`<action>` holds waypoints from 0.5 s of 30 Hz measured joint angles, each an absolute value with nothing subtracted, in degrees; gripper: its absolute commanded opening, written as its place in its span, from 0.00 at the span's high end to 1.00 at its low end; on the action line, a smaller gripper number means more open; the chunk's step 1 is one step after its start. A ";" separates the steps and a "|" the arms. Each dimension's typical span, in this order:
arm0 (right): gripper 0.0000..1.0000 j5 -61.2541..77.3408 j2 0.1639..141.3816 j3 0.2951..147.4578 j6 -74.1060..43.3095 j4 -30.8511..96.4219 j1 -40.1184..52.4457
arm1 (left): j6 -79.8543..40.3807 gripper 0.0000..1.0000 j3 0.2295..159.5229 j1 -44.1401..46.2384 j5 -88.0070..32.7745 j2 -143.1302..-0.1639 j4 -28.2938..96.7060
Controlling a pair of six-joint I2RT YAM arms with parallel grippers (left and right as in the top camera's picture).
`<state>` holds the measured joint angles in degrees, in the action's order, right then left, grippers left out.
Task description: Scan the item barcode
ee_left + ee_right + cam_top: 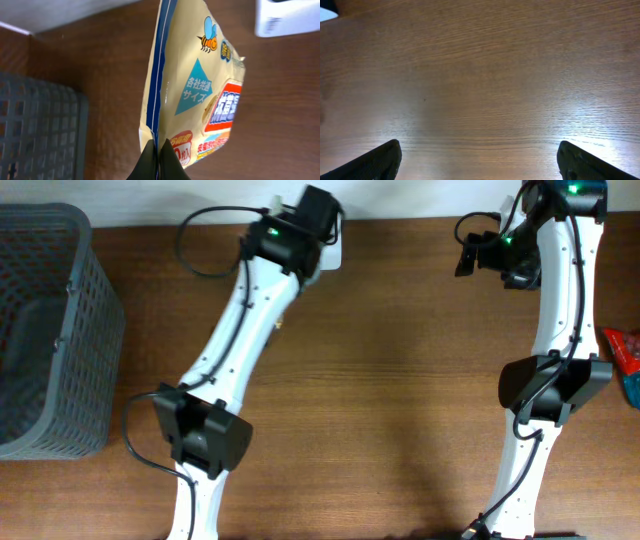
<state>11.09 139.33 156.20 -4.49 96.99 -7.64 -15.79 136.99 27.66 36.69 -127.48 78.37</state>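
My left gripper [157, 145] is shut on the lower edge of the item, a cream packet [195, 90] with a blue side seam, a bee logo and Japanese print. The packet hangs edge-on above the wooden table. Its barcode is out of view. In the overhead view the left gripper [318, 215] is at the table's far edge and hides the packet. My right gripper [468, 258] hangs open at the far right. The right wrist view shows only bare wood between the right gripper's [480, 160] wide-apart fingertips.
A white object [287, 17] with a striped label lies beyond the packet, and the overhead view shows it [332, 252] beside the left gripper. A grey mesh basket [40, 330] stands at the left edge. A red packet [625, 350] lies at the right edge.
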 measured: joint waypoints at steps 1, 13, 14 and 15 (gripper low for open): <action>0.01 12.19 139.33 156.20 -4.47 96.99 -7.64 | -15.79 1.00 136.62 29.74 37.17 -127.48 78.19; 0.02 26.15 134.41 156.20 -4.54 96.99 -20.60 | -19.55 0.54 123.70 42.68 17.96 -127.50 66.70; 0.02 26.52 133.16 156.20 -4.54 96.99 -20.86 | -19.70 0.18 123.55 43.64 14.13 -127.50 65.41; 0.01 26.74 132.62 156.22 -4.49 96.99 -20.86 | -19.64 0.12 123.50 44.75 9.69 -127.50 63.77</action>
